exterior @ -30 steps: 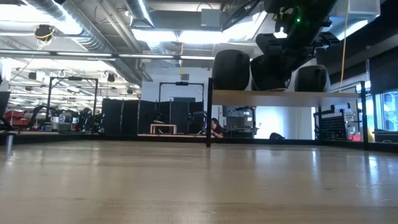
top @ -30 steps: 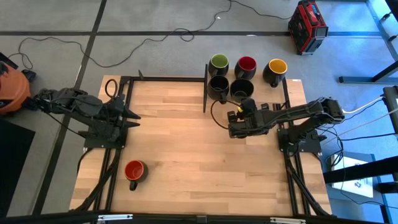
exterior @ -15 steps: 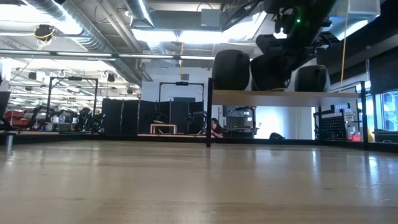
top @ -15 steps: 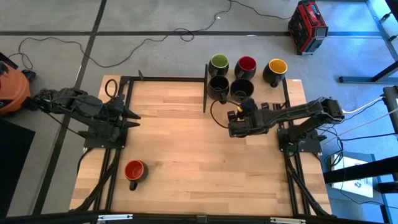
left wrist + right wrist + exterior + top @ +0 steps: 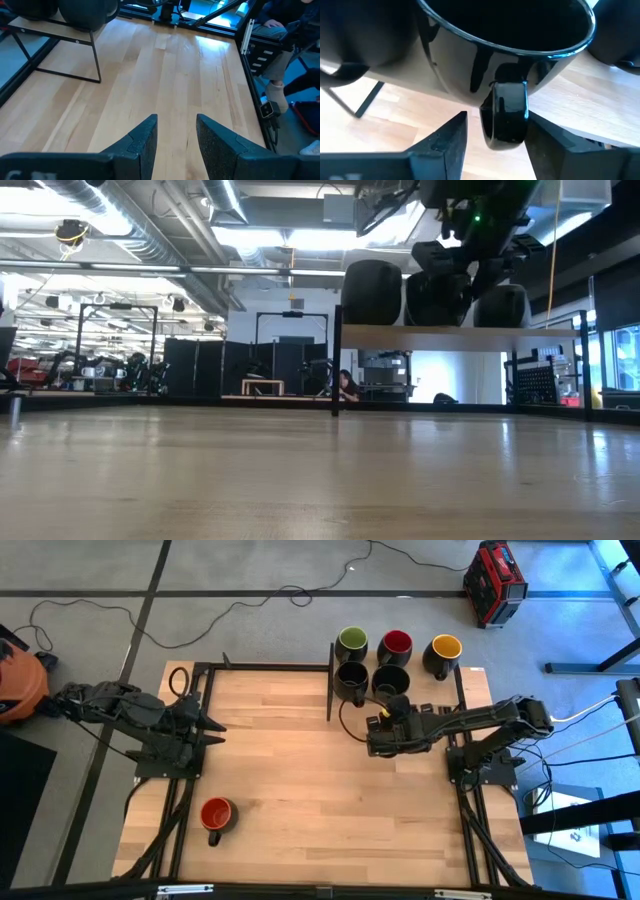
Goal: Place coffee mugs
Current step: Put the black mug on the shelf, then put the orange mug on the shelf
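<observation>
Right pincer (image 5: 495, 131) fingers apart astride black mug (image 5: 505, 45) handle (on shelf); left pincer (image 5: 175, 131) apart.

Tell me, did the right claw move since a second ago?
Yes. The right gripper let go of the black mug on the shelf and backed slightly away from it.

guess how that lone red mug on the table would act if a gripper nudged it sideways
The red mug looks like glazed ceramic, so probably rigid and fairly slick; it would likely slide on the smooth wooden table rather than tip, since it stands upright and squat. Its handle sticks out, so an off-centre push may spin it.
</observation>
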{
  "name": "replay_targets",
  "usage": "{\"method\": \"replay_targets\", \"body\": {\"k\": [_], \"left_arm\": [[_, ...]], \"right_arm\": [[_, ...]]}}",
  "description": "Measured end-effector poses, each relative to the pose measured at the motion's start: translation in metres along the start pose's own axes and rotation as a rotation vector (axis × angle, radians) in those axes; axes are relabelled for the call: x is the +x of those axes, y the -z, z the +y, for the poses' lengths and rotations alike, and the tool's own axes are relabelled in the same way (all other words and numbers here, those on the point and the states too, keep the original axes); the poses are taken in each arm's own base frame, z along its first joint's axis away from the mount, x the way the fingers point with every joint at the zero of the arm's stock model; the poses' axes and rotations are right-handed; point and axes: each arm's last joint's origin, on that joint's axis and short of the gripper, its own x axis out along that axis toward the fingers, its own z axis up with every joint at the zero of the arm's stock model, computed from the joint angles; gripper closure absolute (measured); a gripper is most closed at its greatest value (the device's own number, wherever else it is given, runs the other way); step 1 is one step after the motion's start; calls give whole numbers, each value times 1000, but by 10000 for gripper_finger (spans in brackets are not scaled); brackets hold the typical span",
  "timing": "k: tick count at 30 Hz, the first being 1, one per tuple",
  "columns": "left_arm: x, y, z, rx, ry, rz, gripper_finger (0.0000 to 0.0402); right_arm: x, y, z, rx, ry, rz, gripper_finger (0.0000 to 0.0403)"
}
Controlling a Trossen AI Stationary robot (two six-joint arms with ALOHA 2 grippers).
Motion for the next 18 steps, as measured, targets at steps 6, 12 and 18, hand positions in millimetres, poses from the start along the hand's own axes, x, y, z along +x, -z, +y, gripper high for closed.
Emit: {"method": "replay_targets", "body": {"k": [6,12,18], "left_arm": [[0,0,0,0,1,1,271],[0,0,0,1,2,1,271],[0,0,0,1,0,1,271]], "right_arm": [[-13,-15,0,-68,-23,71,224],[-32,-27,-4,-44,-30,103,224],[-52,-34,-9,-18,-44,122,223]]}}
